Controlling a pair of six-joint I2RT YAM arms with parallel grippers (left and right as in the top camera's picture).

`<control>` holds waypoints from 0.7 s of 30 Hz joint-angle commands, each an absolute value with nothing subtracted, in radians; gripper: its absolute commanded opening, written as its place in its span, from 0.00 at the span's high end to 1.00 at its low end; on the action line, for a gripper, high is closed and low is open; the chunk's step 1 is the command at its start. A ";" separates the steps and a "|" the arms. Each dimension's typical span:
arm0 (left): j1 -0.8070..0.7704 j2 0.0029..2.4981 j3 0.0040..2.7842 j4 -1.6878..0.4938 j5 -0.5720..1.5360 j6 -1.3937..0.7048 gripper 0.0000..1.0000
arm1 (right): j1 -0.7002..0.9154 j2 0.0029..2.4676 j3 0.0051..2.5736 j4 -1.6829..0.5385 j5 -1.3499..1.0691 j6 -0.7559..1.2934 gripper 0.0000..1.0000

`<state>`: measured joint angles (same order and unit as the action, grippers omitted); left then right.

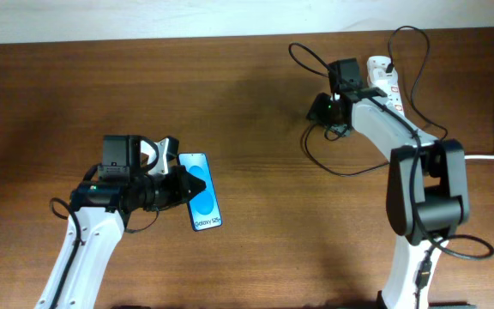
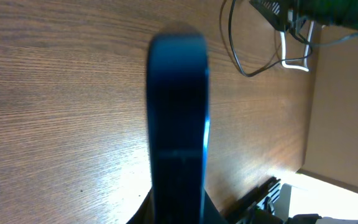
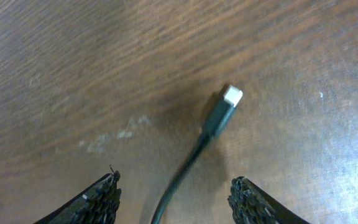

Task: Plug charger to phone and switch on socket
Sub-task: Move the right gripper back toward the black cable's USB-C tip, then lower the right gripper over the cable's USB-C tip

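Plainly little is done: my left gripper [image 1: 177, 184] pinches the phone [image 1: 201, 190] by its edge, well left of the socket [image 1: 382, 75], while my right gripper [image 3: 174, 182] stands spread either side of the charger [image 3: 224, 107], its tip lying unplugged on the surface [image 1: 256, 240] near the socket, whose switch awaits me.

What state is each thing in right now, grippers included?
left gripper: shut on phone.
phone: screen lit, no cable plugged in.
right gripper: open, fingers either side of charger.
charger: plug tip lying free on table.
socket: switch position too small to tell.
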<state>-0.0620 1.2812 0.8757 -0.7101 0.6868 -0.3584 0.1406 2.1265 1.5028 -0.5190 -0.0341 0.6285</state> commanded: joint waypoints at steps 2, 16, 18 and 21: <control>-0.056 1.275 0.883 -0.706 0.706 -0.343 1.00 | 0.168 2.176 1.563 -0.511 0.115 0.670 0.39; -0.056 1.275 0.883 -0.713 0.639 -0.343 1.00 | 0.183 2.315 1.563 -0.548 0.109 0.712 0.70; -0.056 1.275 0.883 -0.717 0.639 -0.344 1.00 | 0.183 2.314 1.563 -0.559 0.107 0.677 0.79; -0.056 1.275 0.883 -0.728 0.639 -0.344 1.00 | 0.182 2.312 1.564 -0.589 0.101 0.595 0.96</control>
<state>-0.0620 1.2812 0.8757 -0.7227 0.6273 -0.3584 0.1810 2.2307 1.5990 -0.5426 0.1535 0.6765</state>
